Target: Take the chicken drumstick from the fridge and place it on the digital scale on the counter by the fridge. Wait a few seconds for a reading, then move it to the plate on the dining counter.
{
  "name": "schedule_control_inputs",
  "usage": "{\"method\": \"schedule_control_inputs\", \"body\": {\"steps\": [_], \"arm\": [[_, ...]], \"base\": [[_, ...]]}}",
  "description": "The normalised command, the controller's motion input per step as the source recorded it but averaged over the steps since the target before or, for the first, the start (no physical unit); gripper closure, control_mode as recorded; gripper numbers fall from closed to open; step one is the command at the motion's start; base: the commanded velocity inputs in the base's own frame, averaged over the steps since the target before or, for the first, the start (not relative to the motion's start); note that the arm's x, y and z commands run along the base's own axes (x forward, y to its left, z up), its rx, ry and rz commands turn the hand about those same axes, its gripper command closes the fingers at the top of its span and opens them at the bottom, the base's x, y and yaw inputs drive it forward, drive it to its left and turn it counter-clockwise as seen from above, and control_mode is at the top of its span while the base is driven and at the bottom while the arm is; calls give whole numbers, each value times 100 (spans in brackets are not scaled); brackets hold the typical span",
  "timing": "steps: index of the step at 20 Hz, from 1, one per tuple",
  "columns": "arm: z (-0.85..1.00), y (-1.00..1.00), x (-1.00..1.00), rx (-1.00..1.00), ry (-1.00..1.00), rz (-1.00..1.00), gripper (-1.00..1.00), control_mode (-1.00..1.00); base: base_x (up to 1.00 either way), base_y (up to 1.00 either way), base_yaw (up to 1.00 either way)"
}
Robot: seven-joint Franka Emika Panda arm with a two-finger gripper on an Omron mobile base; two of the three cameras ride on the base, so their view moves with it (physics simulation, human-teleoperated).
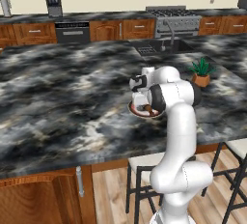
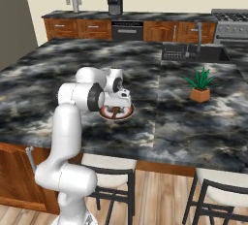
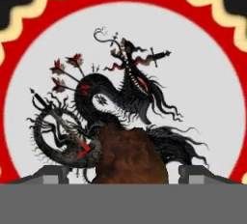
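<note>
Dark marbled table (image 1: 58, 92) spreads under everything, with the plate (image 3: 202, 97) directly below the hand (image 3: 128, 175). Its left finger (image 3: 52, 174) and right finger (image 3: 197, 174) stand apart, each clear of the drumstick (image 3: 128, 158) lying between them on the plate. That meat looks light, soft and a little greasy; I would grip its thick middle, not the narrow end.

We're looking at a home kitchen here, rendered: big marbled island bench (image 1: 58, 102) with stools (image 2: 218, 192) tucked under, a sink with faucet (image 2: 193, 49) set in it, a steel range (image 1: 176, 20), wood cabinets (image 1: 34, 32) along the wall, a coffee machine (image 1: 54, 5), plus a little potted plant (image 2: 199, 86).
</note>
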Motion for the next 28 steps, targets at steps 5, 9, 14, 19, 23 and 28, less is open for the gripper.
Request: {"method": "schedule_control_inputs", "body": {"steps": [5, 9, 14, 19, 23, 28], "arm": [[11, 0, 0, -1, 0, 0, -100, -100], [27, 0, -47, 0, -7, 0, -100, -100], [50, 0, -99, 2, -21, 0, -100, -100], [50, 0, -100, 4, -25, 0, -100, -100], [44, 0, -100, 6, -21, 2, -100, -100], [54, 0, -100, 5, -17, 3, -100, -100]], "base": [[0, 0, 0], [0, 0, 0], [0, 0, 0], [0, 0, 0], [0, 0, 0], [0, 0, 0]]}}
